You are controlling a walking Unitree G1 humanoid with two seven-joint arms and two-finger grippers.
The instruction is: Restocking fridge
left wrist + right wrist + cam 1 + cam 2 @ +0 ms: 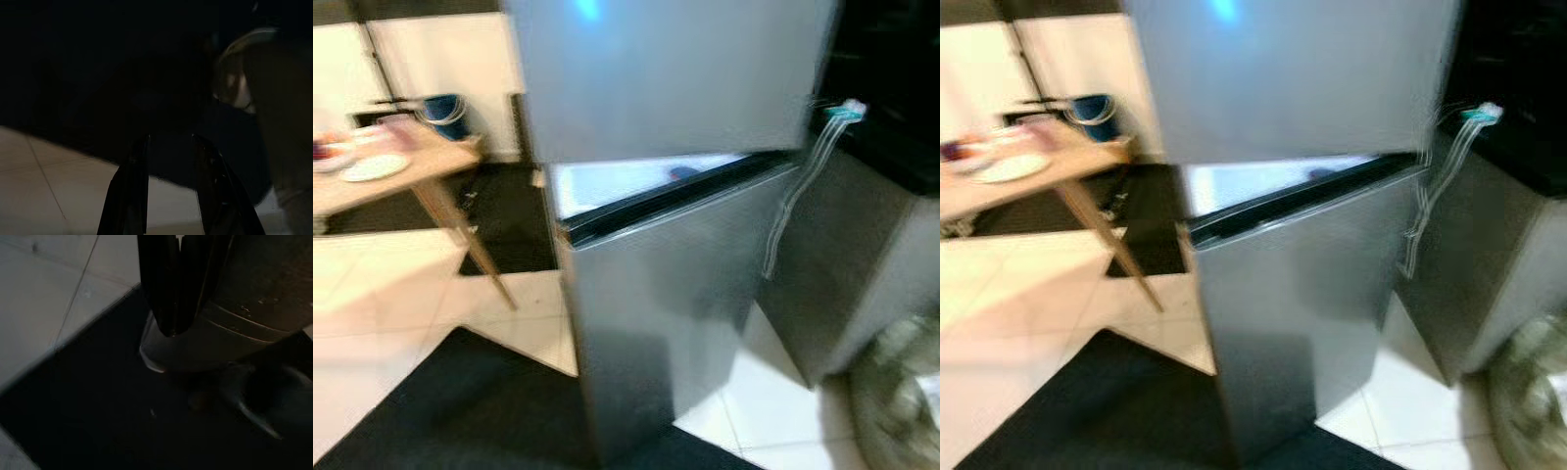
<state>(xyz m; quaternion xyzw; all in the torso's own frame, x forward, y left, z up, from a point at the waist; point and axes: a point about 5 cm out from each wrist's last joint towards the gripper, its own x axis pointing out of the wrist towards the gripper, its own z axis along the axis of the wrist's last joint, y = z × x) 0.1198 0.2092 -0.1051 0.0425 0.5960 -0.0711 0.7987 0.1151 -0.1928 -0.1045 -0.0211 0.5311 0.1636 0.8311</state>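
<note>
On the far left we saw a wooden table [431,162] with splayed legs, carrying a white plate [374,168] and some blurred items we could not identify. Just behind the table's far end stood a blue bucket [443,110] against a pale wall. The floor [382,284] was light tile, with a black mat [460,411] across the near foreground.

At centre stood the fridge [675,294], silver and two-doored. Its upper door [666,69] looked shut; the lower door [656,304] stood ajar, with a strip of white interior visible above its dark top edge. A white cord [798,196] with a teal end hung beside the fridge's right edge. To the right of it was a grey cabinet [862,264], and at the lower right corner something pale and blurred that we could not identify.

The whole head view was blurred.

In the left wrist view, the left gripper [168,147] hung over tile and dark mat, fingers parted, holding nothing.

In the right wrist view, the right gripper [177,328] hung low over the mat, its fingers closed together on nothing, near a grey rounded object we could not name.
</note>
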